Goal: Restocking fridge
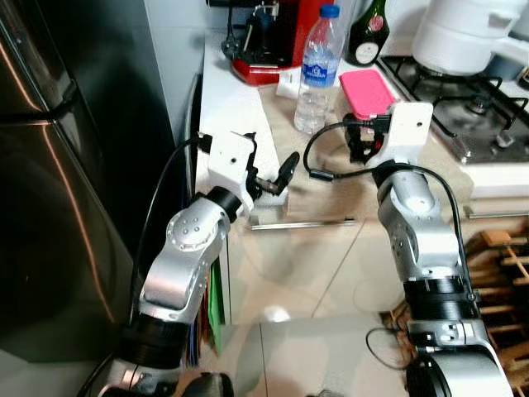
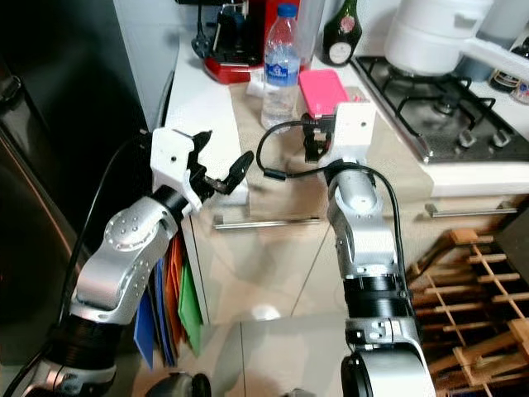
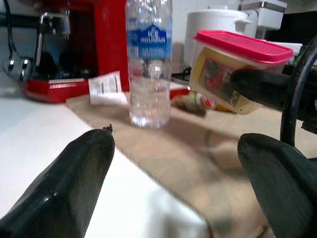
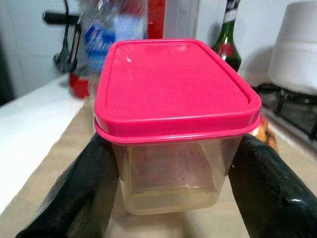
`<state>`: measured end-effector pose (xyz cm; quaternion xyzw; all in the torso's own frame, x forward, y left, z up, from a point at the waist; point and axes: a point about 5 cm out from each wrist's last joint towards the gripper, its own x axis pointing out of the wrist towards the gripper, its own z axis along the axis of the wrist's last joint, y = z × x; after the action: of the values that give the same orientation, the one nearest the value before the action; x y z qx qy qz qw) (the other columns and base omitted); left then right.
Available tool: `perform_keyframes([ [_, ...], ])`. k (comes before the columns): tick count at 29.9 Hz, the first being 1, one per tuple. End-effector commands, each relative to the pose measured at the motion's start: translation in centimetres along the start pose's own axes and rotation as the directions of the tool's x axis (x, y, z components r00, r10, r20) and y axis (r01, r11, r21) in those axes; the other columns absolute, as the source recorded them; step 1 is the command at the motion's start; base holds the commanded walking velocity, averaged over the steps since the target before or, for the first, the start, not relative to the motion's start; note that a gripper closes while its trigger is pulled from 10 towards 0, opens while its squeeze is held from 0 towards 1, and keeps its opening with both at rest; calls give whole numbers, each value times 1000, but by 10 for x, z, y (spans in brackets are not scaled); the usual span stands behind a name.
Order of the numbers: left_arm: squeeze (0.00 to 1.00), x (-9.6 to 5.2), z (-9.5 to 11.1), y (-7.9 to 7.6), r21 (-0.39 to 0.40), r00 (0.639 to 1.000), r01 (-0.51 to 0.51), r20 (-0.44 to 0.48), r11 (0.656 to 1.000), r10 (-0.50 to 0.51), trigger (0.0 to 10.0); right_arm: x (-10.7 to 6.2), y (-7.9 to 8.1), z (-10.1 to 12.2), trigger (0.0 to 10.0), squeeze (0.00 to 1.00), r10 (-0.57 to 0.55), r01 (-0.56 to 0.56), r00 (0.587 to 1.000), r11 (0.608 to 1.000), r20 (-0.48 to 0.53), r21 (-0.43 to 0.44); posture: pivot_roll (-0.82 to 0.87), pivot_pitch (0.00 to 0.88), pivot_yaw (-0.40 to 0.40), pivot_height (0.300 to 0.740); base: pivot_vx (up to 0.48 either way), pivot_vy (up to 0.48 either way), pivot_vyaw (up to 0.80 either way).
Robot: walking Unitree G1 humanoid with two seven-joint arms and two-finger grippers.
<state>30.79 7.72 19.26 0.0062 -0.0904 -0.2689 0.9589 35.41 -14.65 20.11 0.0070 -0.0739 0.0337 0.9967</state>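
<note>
Pink-lidded box is held up above the table, over a brown mat, near the water bottle. The box is see-through with food inside. The right hand has one black finger on each side of the box, and the fingers touch its walls, so it is gripping the box. The box is up off the mat between them.

The left hand hangs over the front edge of the table, near the white part. Its two black fingers are spread wide apart with nothing between them, so it is open. It points toward the bottle and the box.

The water bottle stands up straight on the mat. It has a blue cap and a blue label. Just behind it is a red coffee machine at the back of the table. A small white paper lies beside the machine's base. A dark green bottle stands further back, beside the stove. A big white pot sits on the stove.

A tall dark fridge stands on the robot's left, next to the table, and its door looks shut. Some coloured flat things, blue, orange and green, stand in the gap beside the cupboard. A wooden rack is on the floor on the right.
</note>
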Motion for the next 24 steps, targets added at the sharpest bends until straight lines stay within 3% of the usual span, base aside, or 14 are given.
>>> perform_keyframes([
  [1,0,1,5,0,4,1000,0,24,1000,0,10000,0,-4,-1,0,0,-14,14,1000,1000,1,4,-10,0,-25,740,-458,0,0],
  [21,0,4,6,-1,14,999,-5,34,1000,5,10000,-4,1,-5,0,0,7,-6,1000,1000,-7,5,-15,0,-21,740,-453,0,0],
  [24,0,4,6,-1,-3,999,-5,39,1000,6,10000,-5,2,-7,0,0,10,-10,1000,1000,-13,4,-15,0,-19,740,-131,0,0],
])
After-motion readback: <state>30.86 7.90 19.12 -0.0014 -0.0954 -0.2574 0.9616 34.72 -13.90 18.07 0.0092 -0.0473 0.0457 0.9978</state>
